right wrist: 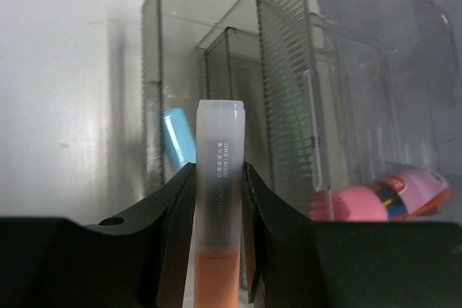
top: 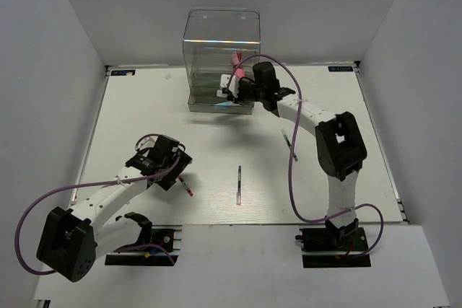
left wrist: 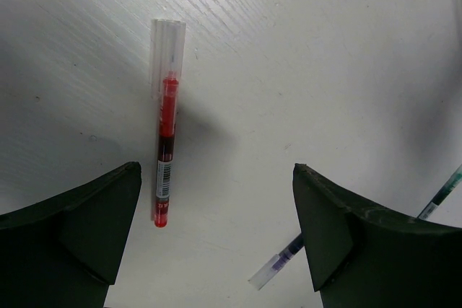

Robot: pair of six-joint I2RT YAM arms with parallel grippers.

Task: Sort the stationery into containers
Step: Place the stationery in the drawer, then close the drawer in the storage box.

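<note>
My right gripper (right wrist: 219,172) is shut on the grey-orange marker (right wrist: 219,200), held over the front compartment of the clear grey-tinted drawer box, the container (right wrist: 289,70). In the top view that gripper (top: 232,90) is at the container's (top: 220,52) front base. A light-blue marker (right wrist: 178,137) leans inside the box, and the pink tube (right wrist: 393,196) lies in a compartment to the right. My left gripper (left wrist: 216,229) hangs open over the table. A red pen (left wrist: 166,149) lies just inside its left finger. In the top view the left gripper (top: 175,176) is by that red pen (top: 187,187).
A dark pen (top: 239,184) lies mid-table near the front. A purple-inked pen (left wrist: 278,265) pokes out from under my left gripper's right finger, and a green pen (left wrist: 444,196) lies beyond it. That green pen (top: 289,142) lies beside the right arm.
</note>
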